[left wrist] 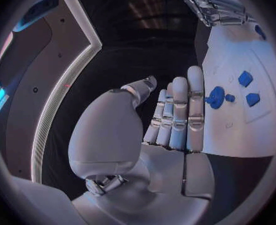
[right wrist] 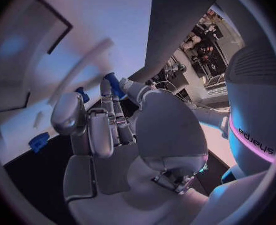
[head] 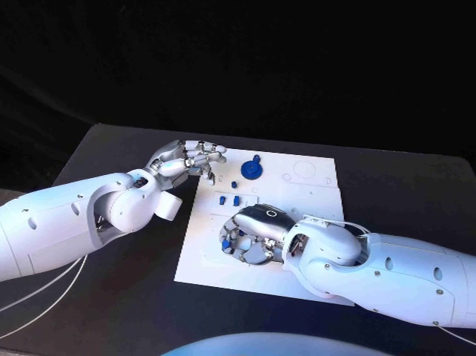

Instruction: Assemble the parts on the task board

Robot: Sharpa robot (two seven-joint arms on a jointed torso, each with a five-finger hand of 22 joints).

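Observation:
The white task board [head: 308,194] lies in the middle of the black table. A round blue part [head: 254,167] stands near its far edge, and small blue parts [head: 230,199] lie left of centre. My left hand [head: 190,158] hovers at the board's far left corner, fingers straight and side by side, holding nothing [left wrist: 175,115]. The left wrist view shows the round blue part [left wrist: 216,97] just right of those fingers, with two blue parts [left wrist: 245,78] beyond it. My right hand [head: 254,233] hangs over the board's near left area, pinching a blue part [right wrist: 115,85] between thumb and a fingertip.
The board's right half carries only outlines and small holes [head: 302,169]. Bare black table [head: 409,185] lies to the right of the board and behind it. In the right wrist view, two more blue parts [right wrist: 39,141] lie on the board below the hand.

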